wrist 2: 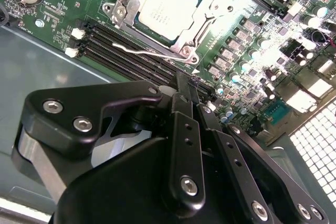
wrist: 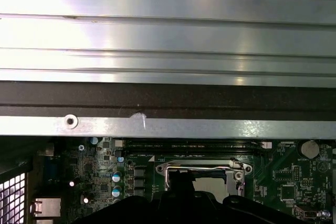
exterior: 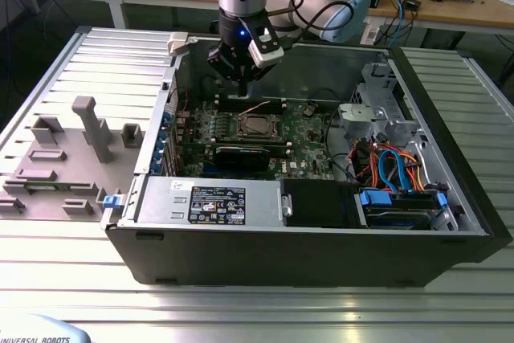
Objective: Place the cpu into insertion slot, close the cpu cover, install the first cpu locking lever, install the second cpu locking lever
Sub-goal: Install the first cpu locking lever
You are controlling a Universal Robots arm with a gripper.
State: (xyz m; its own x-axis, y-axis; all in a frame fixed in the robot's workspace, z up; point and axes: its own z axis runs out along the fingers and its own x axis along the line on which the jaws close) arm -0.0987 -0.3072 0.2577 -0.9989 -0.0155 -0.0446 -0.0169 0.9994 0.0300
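Working inside a computer case laid on its side on the table, most likely so as to turn the motherboard face-up and leave a straight way down from above. Can make out the cpu bedded flat in the insertion slot, dull silver top showing. Looks already placed, to judge by how squarely it sits. Can see the cpu cover folded down around it, framing the chip through its square opening and resting on the chip's edges, presumably to press it evenly onto the contacts beneath.

Just beside the cover, on the side toward the long black memory slots, can trace a thin silver locking lever running along the socket's edge. Cannot tell from the second wrist view whether its tip is hooked under a catch or lying free; appears slightly raised, which would suggest not yet latched.

In the exterior view, hanging upright above the board: the claw, just behind the socket and clear of it. In the second wrist view, pointing down toward the memory slots next to that lever: the same claw, clenched, with the two fingers brought together at the tips. Grasping nothing, touching nothing. Reads as a pushing posture, not a carrying one.
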